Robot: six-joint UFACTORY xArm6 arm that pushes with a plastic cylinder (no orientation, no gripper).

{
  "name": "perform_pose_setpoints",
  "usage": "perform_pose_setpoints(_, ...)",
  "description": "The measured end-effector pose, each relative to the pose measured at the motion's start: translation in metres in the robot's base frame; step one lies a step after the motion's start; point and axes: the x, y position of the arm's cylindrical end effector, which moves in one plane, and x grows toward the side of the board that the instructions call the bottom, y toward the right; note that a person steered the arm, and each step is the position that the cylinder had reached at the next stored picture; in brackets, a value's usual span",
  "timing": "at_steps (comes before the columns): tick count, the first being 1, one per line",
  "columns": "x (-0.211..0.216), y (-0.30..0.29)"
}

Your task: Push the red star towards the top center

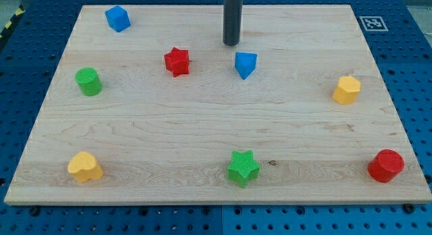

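The red star [177, 61] lies on the wooden board [202, 120], left of centre in the upper part of the view. My tip [232, 43] is the lower end of a dark rod coming down from the view's top at centre. It stands to the right of the red star and a little above it, apart from it. A blue triangular block [245, 64] lies just below and right of the tip, not touching it.
A blue block [117, 18] sits at top left, a green cylinder [88, 81] at left, a yellow heart-like block [85, 167] at bottom left. A green star [243, 168] is at bottom centre, a yellow hexagon [346, 90] at right, a red cylinder [386, 165] at bottom right.
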Motion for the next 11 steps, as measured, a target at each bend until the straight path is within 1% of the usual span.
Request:
perform_pose_setpoints(1, 0.005, -0.004)
perform_pose_setpoints(2, 0.028, -0.015)
perform_pose_setpoints(3, 0.039, -0.018)
perform_pose_setpoints(5, 0.08, -0.018)
perform_pose_setpoints(6, 0.105, -0.004)
perform_pose_setpoints(7, 0.13, -0.027)
perform_pose_setpoints(8, 0.134, -0.075)
perform_pose_setpoints(9, 0.112, -0.111)
perform_pose_setpoints(10, 0.082, -0.1)
perform_pose_setpoints(11, 0.064, -0.065)
